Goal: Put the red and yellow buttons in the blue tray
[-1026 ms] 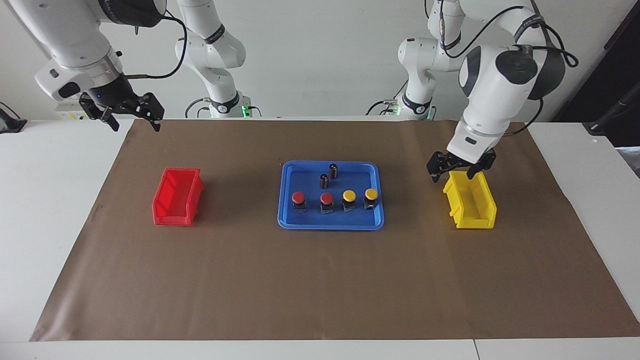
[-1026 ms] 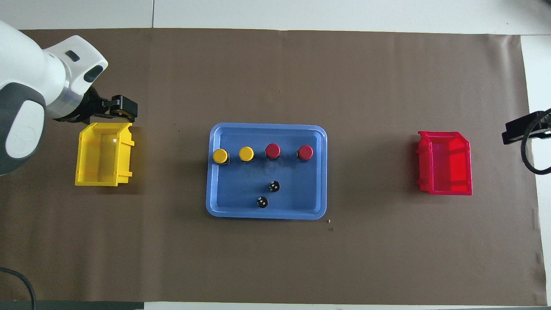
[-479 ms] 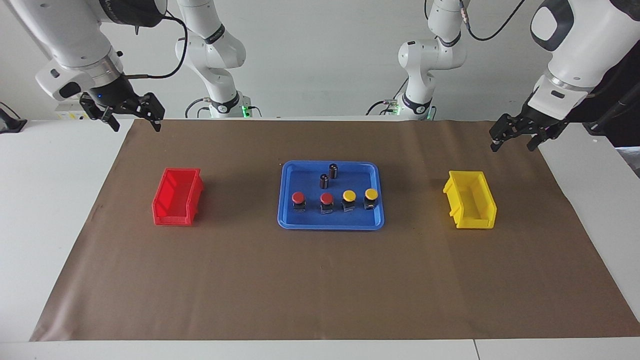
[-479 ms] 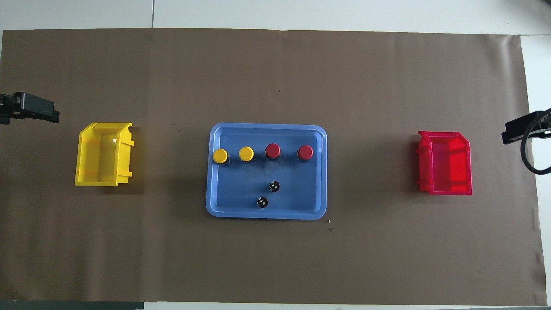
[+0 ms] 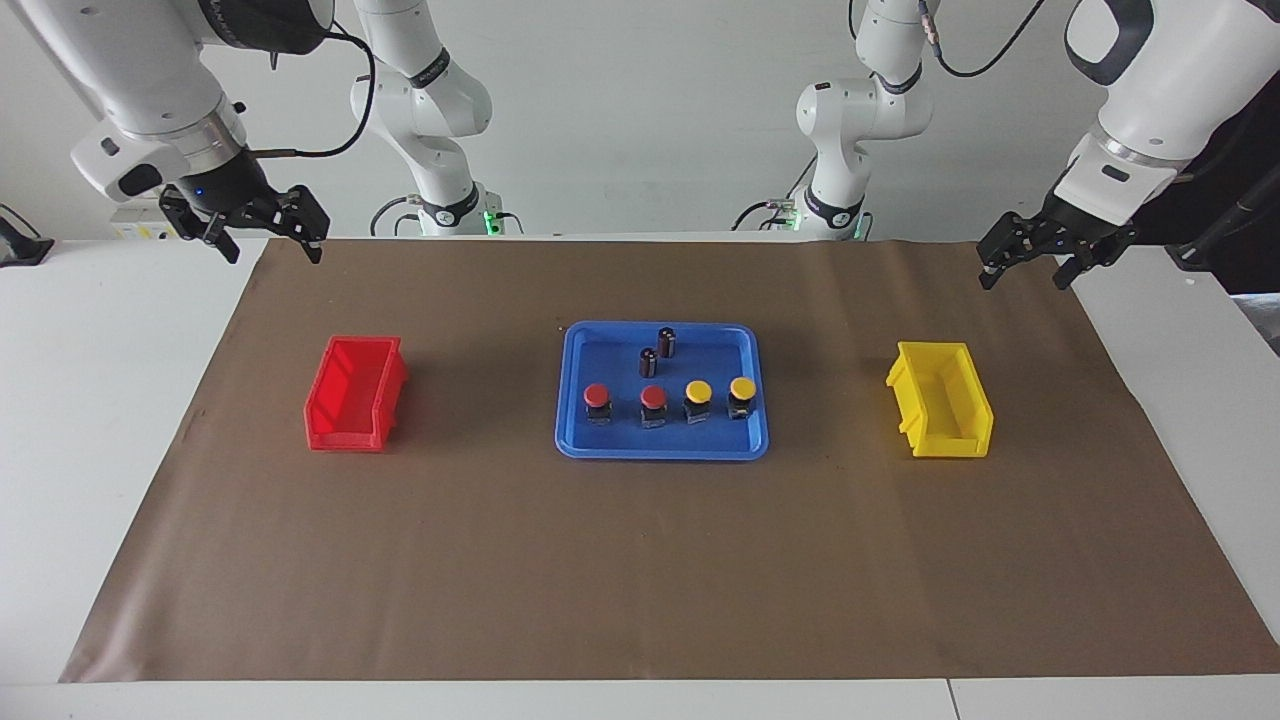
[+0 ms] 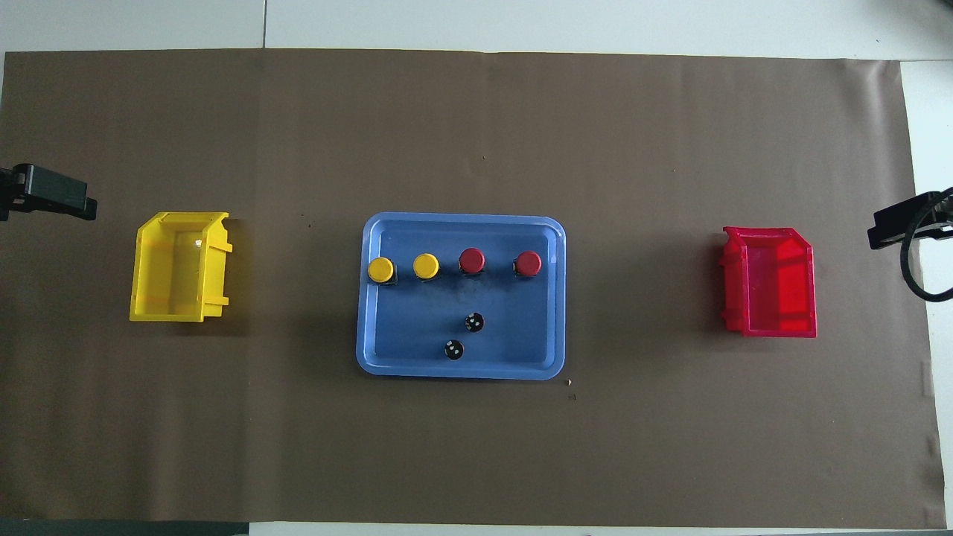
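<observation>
In the facing view the blue tray sits mid-table on the brown mat, and all four buttons stand upright in a row in its half farther from the robots: two red buttons toward the right arm's end, two yellow buttons toward the left arm's end. Two dark cylinders stand in the tray nearer to the robots. The red bin and yellow bin sit empty, well apart from the tray at either end. The left gripper hangs in the air over the mat's edge at its own end, fingers spread wide and holding nothing; the right gripper hangs likewise over the mat's corner at its end, fingers wide and empty. The overhead view shows the same row of yellow buttons and red buttons inside the tray, the outer yellow one just beside the rim, with only the tip of the left gripper and of the right gripper at the edges. The task looks complete, so the main risk is needless motion: an arm sweeping low across the tray could tip a button or shove the yellow one by the rim up against it.
</observation>
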### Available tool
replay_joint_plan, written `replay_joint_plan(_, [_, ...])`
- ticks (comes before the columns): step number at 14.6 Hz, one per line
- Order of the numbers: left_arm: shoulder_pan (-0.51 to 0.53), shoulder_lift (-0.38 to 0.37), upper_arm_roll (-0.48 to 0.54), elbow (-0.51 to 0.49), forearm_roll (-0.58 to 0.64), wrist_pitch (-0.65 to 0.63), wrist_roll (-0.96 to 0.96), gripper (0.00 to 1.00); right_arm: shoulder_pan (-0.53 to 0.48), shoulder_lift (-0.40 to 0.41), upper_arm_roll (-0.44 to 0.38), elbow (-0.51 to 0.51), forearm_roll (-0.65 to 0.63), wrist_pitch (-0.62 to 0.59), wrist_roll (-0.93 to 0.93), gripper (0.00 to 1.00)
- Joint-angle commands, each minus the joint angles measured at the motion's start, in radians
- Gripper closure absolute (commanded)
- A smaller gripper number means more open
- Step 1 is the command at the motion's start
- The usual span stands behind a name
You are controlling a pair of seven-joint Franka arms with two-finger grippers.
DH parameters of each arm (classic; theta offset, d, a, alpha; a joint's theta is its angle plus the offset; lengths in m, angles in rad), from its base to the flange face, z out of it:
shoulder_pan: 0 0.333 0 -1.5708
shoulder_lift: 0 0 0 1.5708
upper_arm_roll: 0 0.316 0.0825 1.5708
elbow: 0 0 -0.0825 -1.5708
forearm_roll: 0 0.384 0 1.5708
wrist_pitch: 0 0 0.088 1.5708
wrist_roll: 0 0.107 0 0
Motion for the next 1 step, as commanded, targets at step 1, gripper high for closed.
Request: replay_joint_plan(1, [0.005,-0.012,-0.004,0.015,-0.018,-0.027,0.017,0.00,-0.002,-0.004,0.002,-0.007,-0.008,0.014,-0.020,0.00])
